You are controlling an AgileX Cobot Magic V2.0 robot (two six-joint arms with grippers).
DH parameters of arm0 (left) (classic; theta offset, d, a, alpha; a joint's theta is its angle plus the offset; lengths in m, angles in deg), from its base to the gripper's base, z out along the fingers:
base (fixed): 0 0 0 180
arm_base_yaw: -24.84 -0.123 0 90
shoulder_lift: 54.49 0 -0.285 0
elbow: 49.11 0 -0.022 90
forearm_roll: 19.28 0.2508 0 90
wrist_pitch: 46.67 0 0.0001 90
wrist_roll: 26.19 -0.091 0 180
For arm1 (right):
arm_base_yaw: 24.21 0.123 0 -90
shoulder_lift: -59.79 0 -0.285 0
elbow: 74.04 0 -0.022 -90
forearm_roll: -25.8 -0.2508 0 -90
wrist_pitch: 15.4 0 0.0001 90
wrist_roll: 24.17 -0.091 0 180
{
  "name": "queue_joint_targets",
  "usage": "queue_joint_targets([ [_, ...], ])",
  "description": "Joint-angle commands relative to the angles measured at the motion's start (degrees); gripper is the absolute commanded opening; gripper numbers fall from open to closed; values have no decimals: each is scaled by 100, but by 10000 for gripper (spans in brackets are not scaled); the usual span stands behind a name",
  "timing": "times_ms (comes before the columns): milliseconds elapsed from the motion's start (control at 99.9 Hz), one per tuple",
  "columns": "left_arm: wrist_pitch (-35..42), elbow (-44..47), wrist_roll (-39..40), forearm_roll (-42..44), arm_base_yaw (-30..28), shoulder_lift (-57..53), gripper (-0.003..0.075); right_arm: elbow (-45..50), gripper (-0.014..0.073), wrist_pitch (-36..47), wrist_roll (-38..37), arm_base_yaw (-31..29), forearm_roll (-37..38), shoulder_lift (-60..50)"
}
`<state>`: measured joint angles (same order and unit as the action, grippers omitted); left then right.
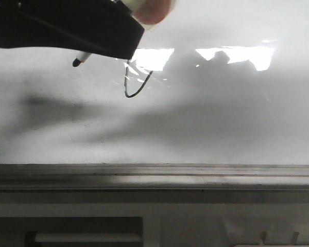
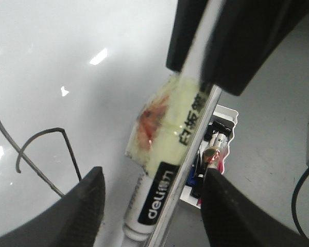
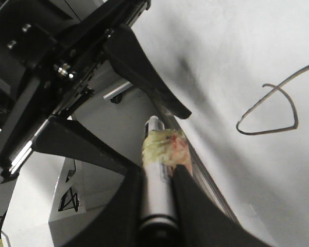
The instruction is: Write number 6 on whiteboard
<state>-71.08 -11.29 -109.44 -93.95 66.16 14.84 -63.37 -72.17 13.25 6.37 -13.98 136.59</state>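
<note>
Number 6 (image 1: 125,88): high on the whiteboard (image 1: 221,118), just under the bright reflection, a narrow loop with a crossing tick. Marker pen (image 3: 155,180) clamped in the right gripper (image 3: 157,175), tip off the stroke. Left gripper (image 2: 153,177) spread wide, fingers either side of the pen. Risk of a stray line or smear from the tip brushing back across wet ink. Ample bare board down to the grey rail (image 1: 154,177); tight only between the grippers.
</note>
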Motion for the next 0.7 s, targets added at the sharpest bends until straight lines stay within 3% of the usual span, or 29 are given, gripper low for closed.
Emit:
queue_joint_targets([
  [0, 128, -217, -24, -138, 52, -57, 363, -206, -43, 302, -86, -11, -184, -88],
  [180, 152, -217, -24, -99, 52, -57, 338, -206, -43, 293, -212, -11, -65, -60],
  [470, 191, -217, -24, 99, 52, -57, 226, -206, -43, 281, -336, -11, 127, -60],
  [690, 191, -217, -24, 109, 52, -40, 221, -206, -43, 209, -254, -11, -53, -60],
])
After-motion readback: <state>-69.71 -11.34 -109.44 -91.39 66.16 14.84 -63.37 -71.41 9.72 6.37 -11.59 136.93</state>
